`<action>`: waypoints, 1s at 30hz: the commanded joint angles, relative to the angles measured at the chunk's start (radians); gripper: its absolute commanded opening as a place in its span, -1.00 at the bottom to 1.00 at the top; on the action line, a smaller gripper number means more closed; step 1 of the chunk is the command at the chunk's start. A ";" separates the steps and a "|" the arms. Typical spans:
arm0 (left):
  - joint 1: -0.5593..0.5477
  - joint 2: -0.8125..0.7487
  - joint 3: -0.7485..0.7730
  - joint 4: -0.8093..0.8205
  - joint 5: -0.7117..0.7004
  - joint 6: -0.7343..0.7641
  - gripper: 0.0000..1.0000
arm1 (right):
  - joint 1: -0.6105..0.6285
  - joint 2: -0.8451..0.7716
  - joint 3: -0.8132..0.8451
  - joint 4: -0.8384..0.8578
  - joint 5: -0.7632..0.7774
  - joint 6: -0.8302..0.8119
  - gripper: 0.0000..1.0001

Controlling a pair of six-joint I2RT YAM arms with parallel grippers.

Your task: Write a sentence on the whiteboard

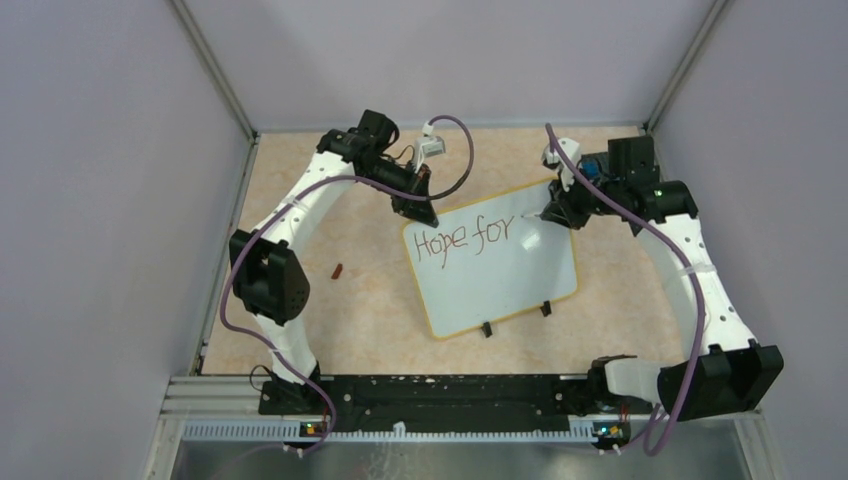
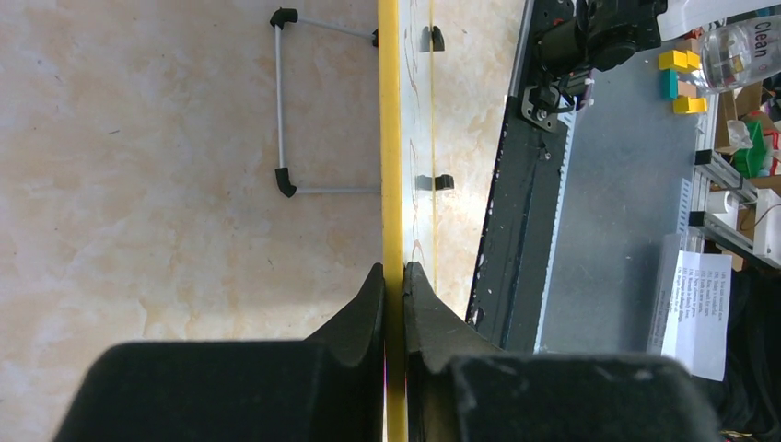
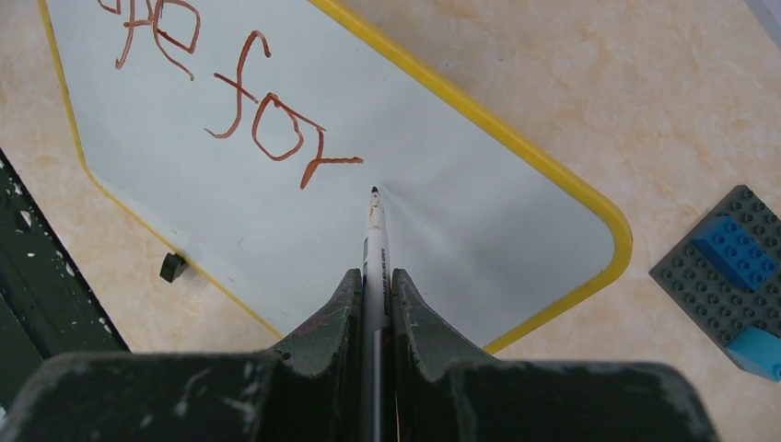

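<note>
Showing sentence (image 1: 462, 241) partway, "Hope for" only, on whiteboard (image 1: 500, 275) mid-table (image 1: 350, 320): L end effector (image 2: 394, 273) clenched on its rim, R end effector (image 3: 375, 274) grasping marker (image 3: 374, 230); remainder prob. unwritten.

The whiteboard (image 1: 500, 285) is white with a thin yellow rim and small black feet (image 1: 487, 329), and its lettering (image 1: 462, 240) is reddish-brown. The tabletop (image 1: 350, 310) is pale beige with a marbled pattern, the marker (image 3: 373, 239) white with a dark tip. The studded plate (image 3: 705, 308) is dark grey and carries blue bricks (image 3: 737, 249)
</note>
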 commanded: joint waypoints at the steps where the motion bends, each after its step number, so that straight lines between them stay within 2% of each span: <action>1: -0.009 -0.001 0.026 0.044 -0.011 0.033 -1.00 | -0.004 0.016 0.032 0.037 -0.017 -0.006 -1.00; 13: -0.016 0.005 0.025 0.044 -0.032 0.019 -1.00 | 0.004 0.011 0.039 0.006 -0.082 -0.008 -1.00; 30: -0.024 0.001 0.018 0.046 -0.059 0.023 -1.00 | 0.010 0.037 0.007 0.092 0.067 0.021 -1.00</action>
